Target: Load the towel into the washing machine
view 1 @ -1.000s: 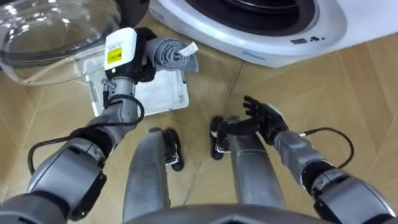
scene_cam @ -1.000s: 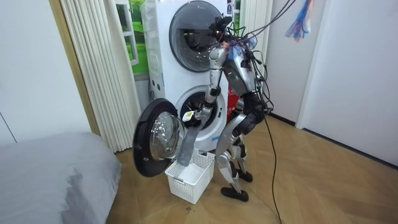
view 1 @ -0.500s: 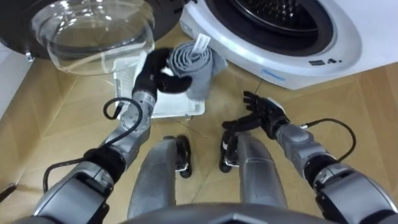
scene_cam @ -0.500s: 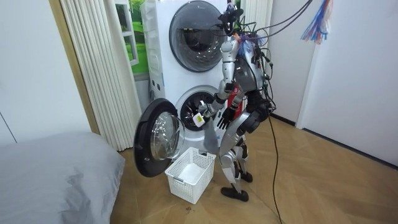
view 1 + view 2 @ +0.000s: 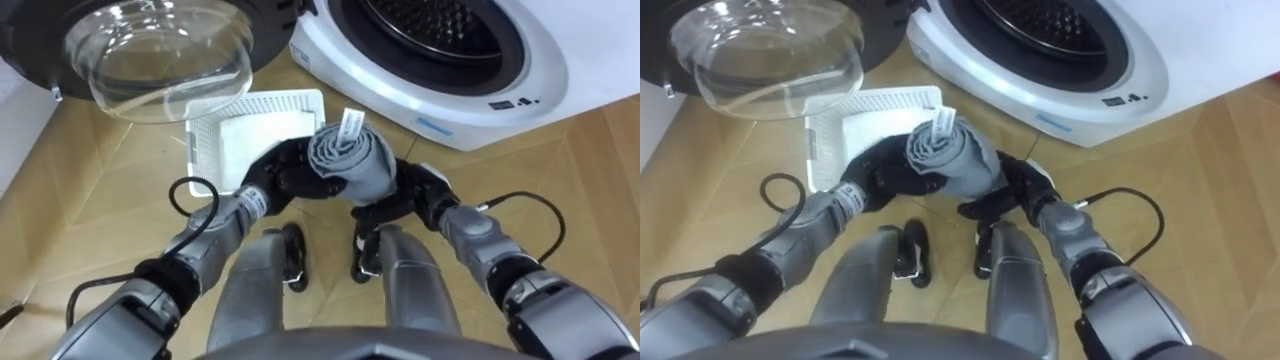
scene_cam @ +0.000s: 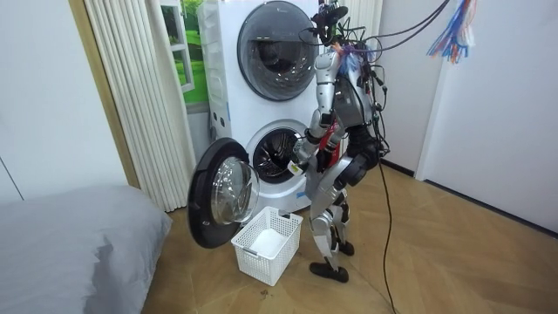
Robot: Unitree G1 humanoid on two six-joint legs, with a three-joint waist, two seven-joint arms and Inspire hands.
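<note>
- The grey towel (image 5: 350, 165) is up off the floor (image 5: 90, 200), bunched into a fat roll. It's being held in front of the robot's body, just short of the washing machine (image 5: 480, 85).
- The left robot hand (image 5: 285, 180) is closed on the towel's left end, with its dark fingers wrapped into the folds.
- The right robot hand (image 5: 420, 190) sits against the towel's right and under side. The cloth covers enough of it that I can't tell if it's gripping or only propping.
- How it'll handle, my guess: soft, floppy and light. There's nothing to break, and the fabric has plenty of friction. The real issue is that it won't keep its shape, so any part that isn't held will unroll and dangle.
- The little white label (image 5: 350, 125) sticks up from the top of the roll, but it's no handle. I'd keep the hold on the thick middle of the bundle, squeezing several layers at once.
- A hold low on the bundle, with support from both sides, should stop a loose tail from catching on the rim of the drum (image 5: 440, 20).
- The drum is open and looks dark inside. The glass door (image 5: 165, 55) is swung wide to the robot's left, clear of the path.
- The white basket (image 5: 250, 120) sits on the floor below the towel and beside the door, and it looks empty.
- In the room view the robot stands upright right at the lower machine.
</note>
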